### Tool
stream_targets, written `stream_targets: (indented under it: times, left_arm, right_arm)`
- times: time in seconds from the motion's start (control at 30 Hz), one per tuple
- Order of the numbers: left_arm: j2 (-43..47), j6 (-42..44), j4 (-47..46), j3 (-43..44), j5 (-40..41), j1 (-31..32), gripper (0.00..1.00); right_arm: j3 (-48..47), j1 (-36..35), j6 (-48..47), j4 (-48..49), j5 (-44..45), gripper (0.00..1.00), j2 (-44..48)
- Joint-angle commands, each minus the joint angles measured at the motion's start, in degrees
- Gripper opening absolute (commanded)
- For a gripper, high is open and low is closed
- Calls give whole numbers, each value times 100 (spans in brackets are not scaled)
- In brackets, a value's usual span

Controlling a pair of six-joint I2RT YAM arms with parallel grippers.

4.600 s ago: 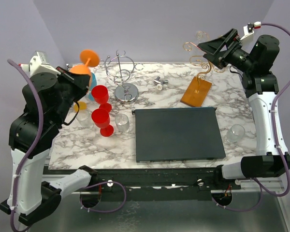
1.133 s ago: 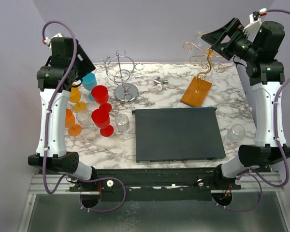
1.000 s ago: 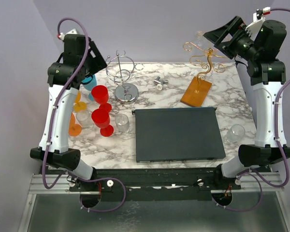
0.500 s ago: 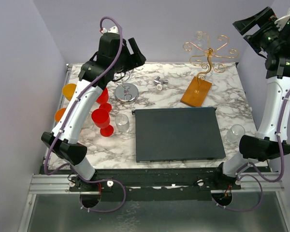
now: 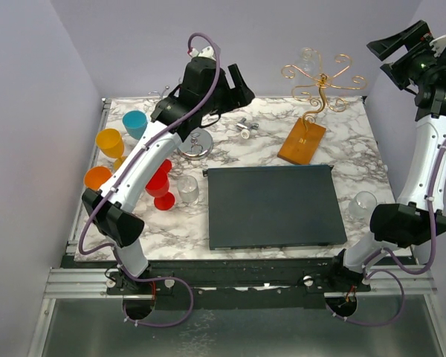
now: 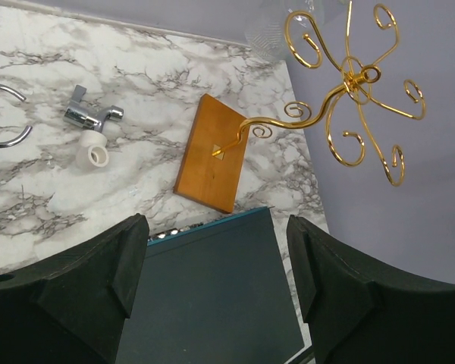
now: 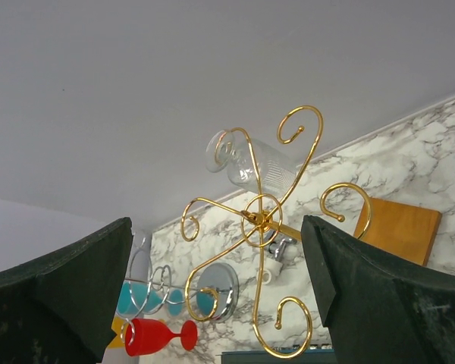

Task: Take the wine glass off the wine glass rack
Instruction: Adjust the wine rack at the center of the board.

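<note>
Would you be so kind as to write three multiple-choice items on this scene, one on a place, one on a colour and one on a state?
1. The wine glass rack stands with its wooden base:
A. on the marble table beyond the dark mat's far edge
B. on the dark mat
C. tipped against the wall

2. The rack's wire is:
A. silver
B. gold
C. red

3. The right pincer is:
A. shut on the rack's wire
B. shut on nothing
C. open and empty

Key:
1. A, the base lies on marble, clear of the mat.
2. B, the curls shine gold in both wrist views.
3. C, its fingers stand wide apart with nothing between.
</note>
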State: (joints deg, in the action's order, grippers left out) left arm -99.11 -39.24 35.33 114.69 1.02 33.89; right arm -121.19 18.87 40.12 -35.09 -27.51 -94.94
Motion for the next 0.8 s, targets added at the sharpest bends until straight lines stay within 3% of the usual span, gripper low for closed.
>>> stream_targets:
  times: [0.0,0.4,0.77]
  left_arm:
    - [-144,-163,-294,208,-42,21,80]
    - [-400,-387,-806,97,121,179,78]
    - [-764,-574,-1230,198,103,244,77]
  right_arm:
    - [15,22,16,218,-257,100,2]
    - [989,20,-151,587,-107,100,404]
    - [1079,25,-259,655,-80,100,330]
